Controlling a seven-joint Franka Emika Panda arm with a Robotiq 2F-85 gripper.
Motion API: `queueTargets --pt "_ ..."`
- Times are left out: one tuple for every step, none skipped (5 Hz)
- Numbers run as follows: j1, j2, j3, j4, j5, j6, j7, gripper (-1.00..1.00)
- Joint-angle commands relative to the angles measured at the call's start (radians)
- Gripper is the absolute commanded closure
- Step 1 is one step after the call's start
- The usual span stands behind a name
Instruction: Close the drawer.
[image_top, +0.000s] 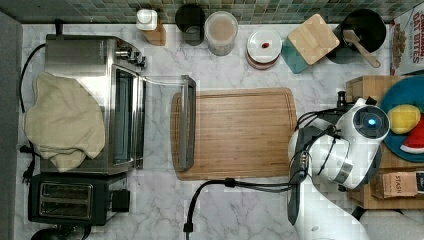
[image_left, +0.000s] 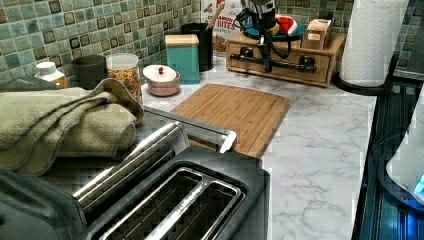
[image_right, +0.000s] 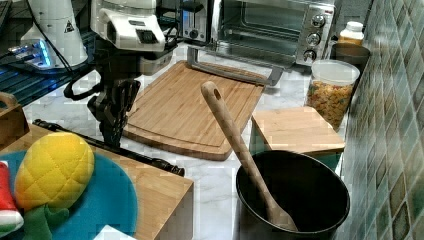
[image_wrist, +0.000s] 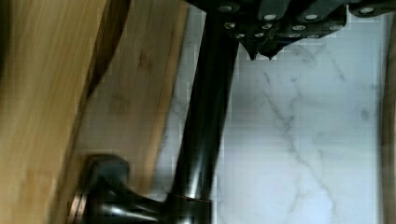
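The drawer (image_left: 296, 73) is the light-wood front panel of a low wooden box, with a long black bar handle (image_left: 292, 63) on two black mounts. The panel sits nearly flush with the box. In the wrist view a thin dark gap shows beside the drawer front (image_wrist: 135, 93), and the handle (image_wrist: 205, 116) runs past close by. My gripper (image_left: 267, 66) points down right in front of the handle, its fingers shut with nothing between them. In the right view the gripper (image_right: 112, 139) hangs just above the handle (image_right: 145, 159). The fingertips meet in the wrist view, gripper (image_wrist: 261, 52).
A wooden cutting board (image_top: 240, 132) lies mid-counter, touching the toaster oven's open door (image_top: 186, 122). On the box stand a blue plate (image_top: 405, 95) with toy fruit and a tea box (image_top: 400, 185). A black pot with a wooden spoon (image_right: 292, 200), jars and a paper towel roll (image_left: 370, 40) line the edges.
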Motion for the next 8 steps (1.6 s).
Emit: queueTargets --pt "-0.134 -0.035 -0.141 0.208 0.015 0.04 -0.061 1.0" --pt "-0.132 -0.035 -0.143 0.208 0.016 0.04 -0.061 1.0" --pt "-0.133 -0.035 -0.143 0.208 0.016 0.04 -0.061 1.0" --pt "-0.132 -0.035 -0.144 0.208 0.016 0.04 -0.062 1.0" --pt "-0.133 -0.035 -0.143 0.208 0.016 0.04 -0.061 1.0" --pt "-0.104 -0.03 -0.174 0.208 0.032 0.042 -0.072 1.0" --pt "-0.125 -0.033 -0.151 0.208 0.02 0.041 -0.064 1.0" --pt "-0.144 -0.036 -0.131 0.208 0.009 0.04 -0.057 1.0"
